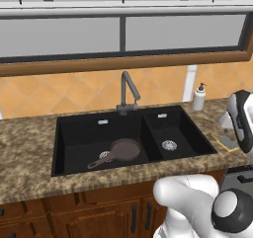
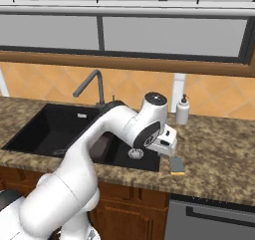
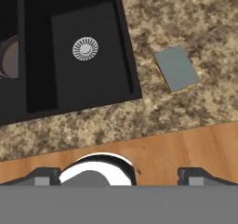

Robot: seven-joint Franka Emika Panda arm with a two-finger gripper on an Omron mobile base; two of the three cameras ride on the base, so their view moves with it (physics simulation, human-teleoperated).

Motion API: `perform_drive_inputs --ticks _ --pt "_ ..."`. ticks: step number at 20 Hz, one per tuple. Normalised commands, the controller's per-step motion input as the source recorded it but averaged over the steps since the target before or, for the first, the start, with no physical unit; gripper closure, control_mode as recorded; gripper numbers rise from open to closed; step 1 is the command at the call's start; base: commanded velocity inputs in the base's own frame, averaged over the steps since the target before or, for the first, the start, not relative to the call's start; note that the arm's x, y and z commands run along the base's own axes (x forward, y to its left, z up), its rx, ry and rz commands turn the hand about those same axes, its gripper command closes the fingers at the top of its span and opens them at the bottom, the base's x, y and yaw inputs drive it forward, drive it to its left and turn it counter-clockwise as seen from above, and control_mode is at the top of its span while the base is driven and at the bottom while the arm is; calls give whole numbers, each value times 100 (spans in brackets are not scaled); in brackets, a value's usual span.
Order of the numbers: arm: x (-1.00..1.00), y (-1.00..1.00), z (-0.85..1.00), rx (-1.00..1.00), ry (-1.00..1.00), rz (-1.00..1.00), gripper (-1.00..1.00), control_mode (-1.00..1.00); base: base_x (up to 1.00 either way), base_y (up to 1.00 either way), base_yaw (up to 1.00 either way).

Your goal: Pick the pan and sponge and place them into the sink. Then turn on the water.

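Beside the sink (image 1: 74, 148), sponge (image 3: 176, 68) below the wide-open pincer (image 3: 120, 175)

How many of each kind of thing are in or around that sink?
Pans: 1, the pan in the large bowl of the sink.
Sponges: 1, the sponge on the counter.
Soap bottles: 1.
Faucets: 1.
Drains: 2.
Total: 6.

One black double-basin sink (image 1: 74, 128) with two bowls and two round silver drains, one frying pan (image 1: 123, 149), one sponge (image 3: 176, 68), one gooseneck faucet (image 1: 127, 91), one white soap dispenser bottle (image 1: 199, 97).
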Motion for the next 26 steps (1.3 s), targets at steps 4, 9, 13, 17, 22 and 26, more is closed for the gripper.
perform_drive_inputs --ticks 4,9,13,17,22,26 --pt "39 -19 -50 -6 15 18 -100 -100 0 0 0" --pt "28 -29 -36 -1 7 18 -100 -100 0 0 0" --pt "14 -40 -27 0 1 16 -100 -100 0 0 0" --pt "15 -35 -34 0 0 13 -100 -100 0 0 0" --pt "25 -23 -36 0 0 9 -100 -100 0 0 0" --pt "27 -20 -28 0 1 8 -100 -100 0 0 0"
